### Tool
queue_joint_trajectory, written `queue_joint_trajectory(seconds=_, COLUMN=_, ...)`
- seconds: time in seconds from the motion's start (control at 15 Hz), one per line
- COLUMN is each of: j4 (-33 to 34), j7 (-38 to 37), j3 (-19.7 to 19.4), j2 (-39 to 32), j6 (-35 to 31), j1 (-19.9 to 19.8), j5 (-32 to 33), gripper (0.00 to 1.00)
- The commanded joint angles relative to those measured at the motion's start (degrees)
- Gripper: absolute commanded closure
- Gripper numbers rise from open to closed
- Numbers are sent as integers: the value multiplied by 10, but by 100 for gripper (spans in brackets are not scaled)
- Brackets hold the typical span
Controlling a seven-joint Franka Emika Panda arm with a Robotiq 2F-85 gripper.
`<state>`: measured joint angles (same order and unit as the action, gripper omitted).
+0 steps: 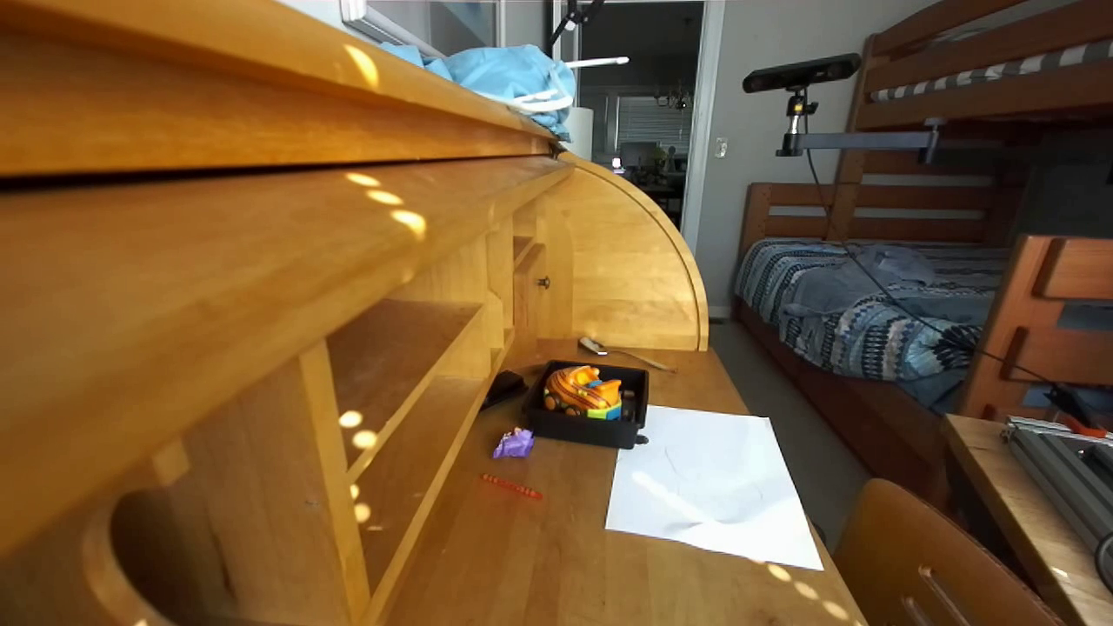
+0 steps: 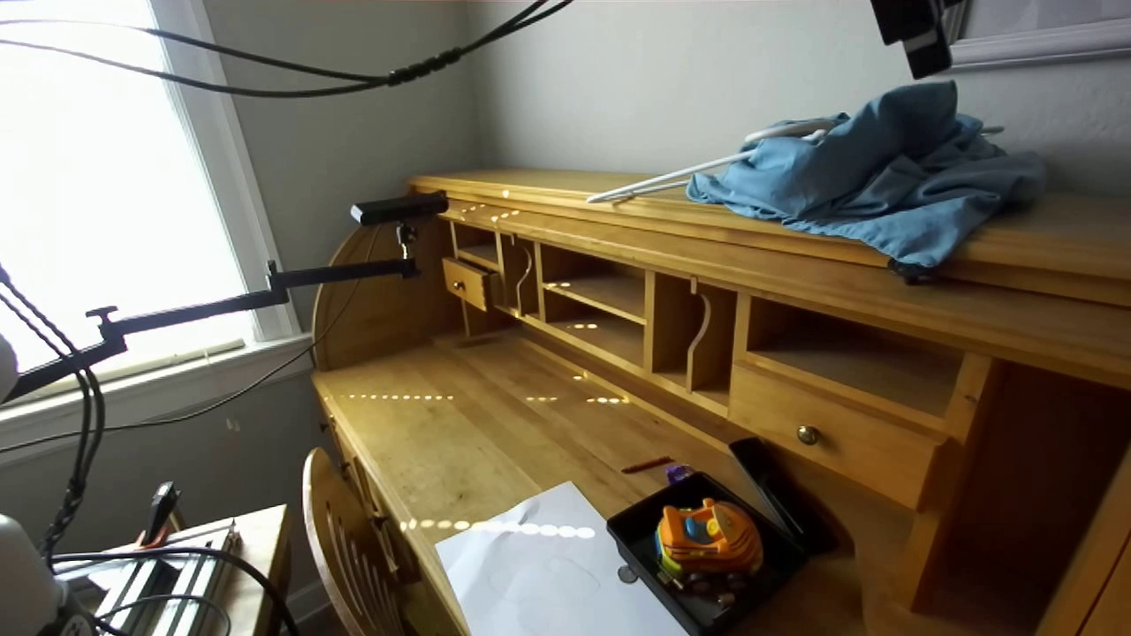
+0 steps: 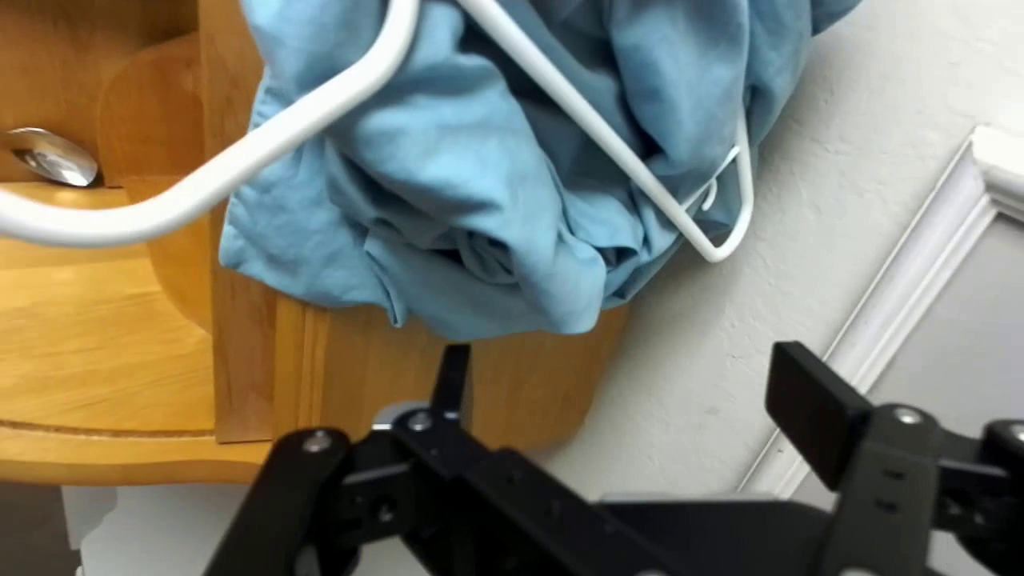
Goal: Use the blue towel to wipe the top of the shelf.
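The blue towel (image 2: pixel 884 177) lies in a crumpled heap on the shelf top (image 2: pixel 530 181) of the wooden desk, with one corner hanging over the front edge. It also shows in an exterior view (image 1: pixel 513 78) and in the wrist view (image 3: pixel 480 184). A white hanger (image 3: pixel 592 120) is tangled with the towel; its end sticks out along the shelf top in an exterior view (image 2: pixel 671 177). My gripper (image 3: pixel 622 352) is open and empty, its fingers wide apart. In an exterior view the gripper (image 2: pixel 919 44) is just above the towel, apart from it.
A wall and a picture frame (image 3: pixel 904 264) are close behind the shelf. On the desk below are a black tray (image 1: pixel 569 428) with an orange toy car (image 1: pixel 583 391), white paper (image 1: pixel 713 487), a red crayon (image 1: pixel 511 486) and a spoon (image 3: pixel 56 156). A camera arm (image 2: pixel 345 274) stands near the desk.
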<state>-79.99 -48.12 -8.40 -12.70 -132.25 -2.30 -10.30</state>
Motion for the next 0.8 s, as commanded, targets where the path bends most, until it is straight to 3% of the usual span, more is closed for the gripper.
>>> queue_joint_trajectory(seconds=0.0, j4=-22, j7=82, j3=6, j2=49, j6=78, j1=-4, j5=4, gripper=5)
queue_joint_trajectory(seconds=0.13, j4=-30, j7=143, j3=9, j2=71, j6=132, j1=-5, j5=-8, gripper=0)
queue_joint_trajectory(seconds=0.6, j4=-37, j7=306, j3=0, j2=141, j6=349, j1=-2, j5=32, gripper=0)
queue_joint_trajectory(seconds=0.73, j4=-45, j7=337, j3=-1, j2=157, j6=379, j1=-2, j5=46, gripper=0)
